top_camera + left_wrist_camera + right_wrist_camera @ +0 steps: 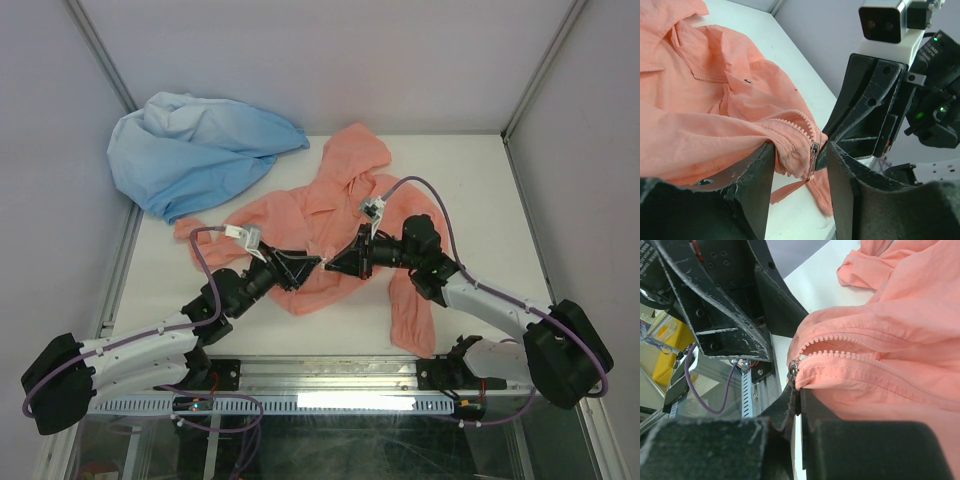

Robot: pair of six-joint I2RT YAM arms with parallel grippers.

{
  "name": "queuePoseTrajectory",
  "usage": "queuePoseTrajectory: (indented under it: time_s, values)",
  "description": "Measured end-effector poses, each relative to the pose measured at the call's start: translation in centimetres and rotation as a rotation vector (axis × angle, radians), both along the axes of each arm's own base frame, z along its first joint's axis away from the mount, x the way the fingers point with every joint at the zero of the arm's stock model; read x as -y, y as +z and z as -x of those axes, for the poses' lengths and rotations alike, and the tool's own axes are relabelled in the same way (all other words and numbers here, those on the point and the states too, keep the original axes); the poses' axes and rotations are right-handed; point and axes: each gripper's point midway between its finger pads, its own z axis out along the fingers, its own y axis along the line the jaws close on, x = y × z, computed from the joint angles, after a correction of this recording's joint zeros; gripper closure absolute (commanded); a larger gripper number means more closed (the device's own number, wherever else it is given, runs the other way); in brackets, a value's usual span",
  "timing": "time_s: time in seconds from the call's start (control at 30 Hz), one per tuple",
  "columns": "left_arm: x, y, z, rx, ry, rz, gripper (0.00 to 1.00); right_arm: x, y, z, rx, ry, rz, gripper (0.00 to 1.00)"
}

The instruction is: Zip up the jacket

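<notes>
White tabletop (470, 200) fills the floor of a grey-walled enclosure (300, 60). At its far left corner a light blue garment (190, 160) lies crumpled, its edge spilling past the table's side. Just right of it the jacket (320, 205) is spread across the middle of the table, hood (355, 150) toward the far wall, one sleeve running out to the left under the blue cloth's near edge. The left gripper (312, 263) reaches in from the near left to the jacket's bottom hem; in its wrist view its jaws stand apart, a bunched fold of hem lying between them and touching the left finger (757, 185). The zip slider (814, 152) sits at that hem, at the very bottom of the zip, with the two rows of teeth (850, 345) parting just above it. The right gripper (332, 265) meets it tip to tip from the right, its jaws pressed together on the slider. Further right, the other sleeve (410, 315) trails toward the near edge beneath the right arm.
</notes>
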Motion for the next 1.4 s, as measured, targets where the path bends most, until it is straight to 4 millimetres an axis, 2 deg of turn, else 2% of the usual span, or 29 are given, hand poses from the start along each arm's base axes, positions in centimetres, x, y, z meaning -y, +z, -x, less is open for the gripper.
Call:
queuePoseTrajectory:
  time_s: [0.1,0.37,0.57,0.73,1.1,1.4]
  values:
    - [0.0,0.1,-0.1,-0.055,0.004,0.051,0.57,-0.2,0.3,0.2,0.007,0.006,-0.012,1.0]
    - [0.2,-0.3,-0.2,-0.171,-0.012,0.153,0.73,-0.5,0.3,0.4,0.007,0.015,-0.021,1.0]
    - [0.2,-0.3,0.1,-0.195,-0.03,0.196,0.82,-0.6,0.2,0.4,0.005,0.016,-0.024,1.0]
    - [0.3,-0.1,0.4,-0.194,-0.051,0.203,1.0,-0.6,0.2,0.4,0.0,0.015,-0.026,1.0]
    - [1.0,-0.6,1.1,-0.189,-0.121,0.113,1.0,-0.4,-0.4,0.2,-0.009,0.026,0.0,1.0]
    - [0.9,0.1,0.3,-0.198,-0.145,0.036,1.0,-0.4,0.9,-1.0,0.023,0.041,0.011,1.0]
